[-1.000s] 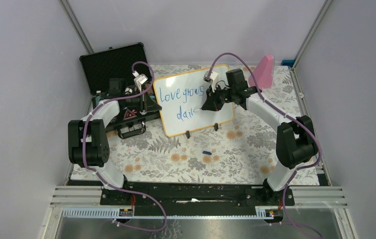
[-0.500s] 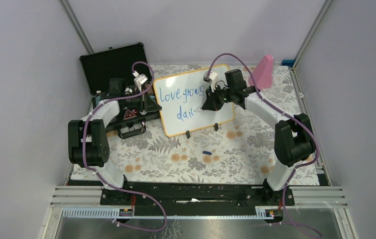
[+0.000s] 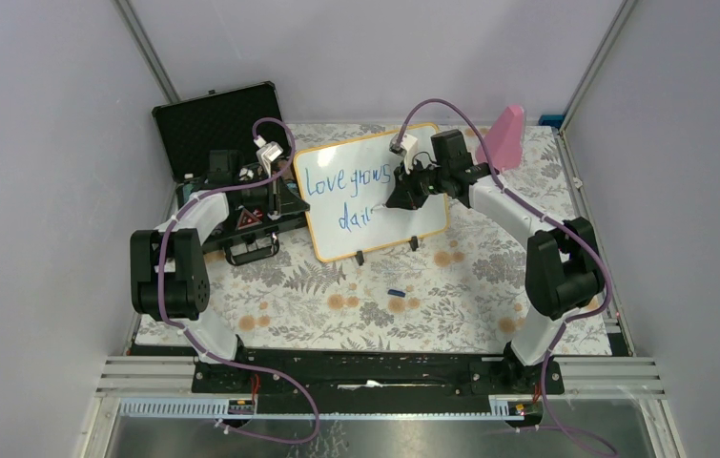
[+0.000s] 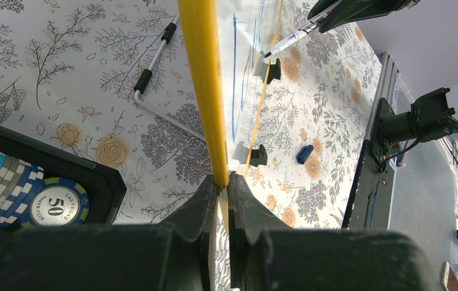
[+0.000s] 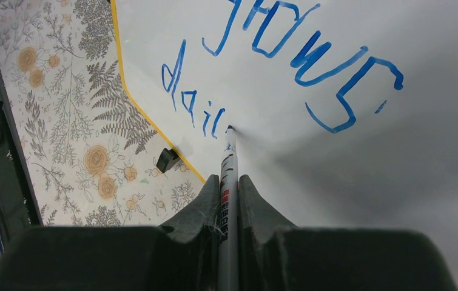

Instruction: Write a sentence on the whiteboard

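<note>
Blue sentence on the whiteboard ends at "dail" | your right gripper clamps the marker, tip touching just past the l | left gripper pinches the whiteboard's rim | y probably goes further along that line

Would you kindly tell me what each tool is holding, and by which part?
The left tool pinches the whiteboard by its yellow rim. The right tool grips the marker by its barrel, tip on the board.

The whiteboard stands at centre frame in the top view, with the open case just left of it at upper left. A small cap lies on the table below the board, and a wedge-shaped object stands at upper right.
</note>
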`<state>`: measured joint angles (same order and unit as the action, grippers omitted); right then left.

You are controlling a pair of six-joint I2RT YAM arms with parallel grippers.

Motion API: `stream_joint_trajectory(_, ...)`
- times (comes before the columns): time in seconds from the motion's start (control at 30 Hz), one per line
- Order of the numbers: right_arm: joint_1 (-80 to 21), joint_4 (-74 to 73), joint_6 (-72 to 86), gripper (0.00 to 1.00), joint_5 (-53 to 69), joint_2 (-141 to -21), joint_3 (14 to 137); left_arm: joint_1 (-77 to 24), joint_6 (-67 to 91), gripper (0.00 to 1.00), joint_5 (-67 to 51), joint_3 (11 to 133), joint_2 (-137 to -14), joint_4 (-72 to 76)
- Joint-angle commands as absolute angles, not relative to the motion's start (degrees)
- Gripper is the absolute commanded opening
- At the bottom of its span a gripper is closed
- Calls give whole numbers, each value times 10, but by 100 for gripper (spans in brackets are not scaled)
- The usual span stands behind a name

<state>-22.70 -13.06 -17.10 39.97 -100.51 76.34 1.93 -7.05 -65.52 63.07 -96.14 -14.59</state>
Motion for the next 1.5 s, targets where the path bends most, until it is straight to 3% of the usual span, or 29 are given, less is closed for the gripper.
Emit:
stream_joint_trajectory(0.0, -221, -116, -176, 0, 391, -1009, 776, 18, -91, 0, -651, 657, -959, -128)
stream_joint_trajectory(1.47, -210, -120, -192, 0, 379, -996, 764, 18, -91, 0, -650, 657, -959, -128)
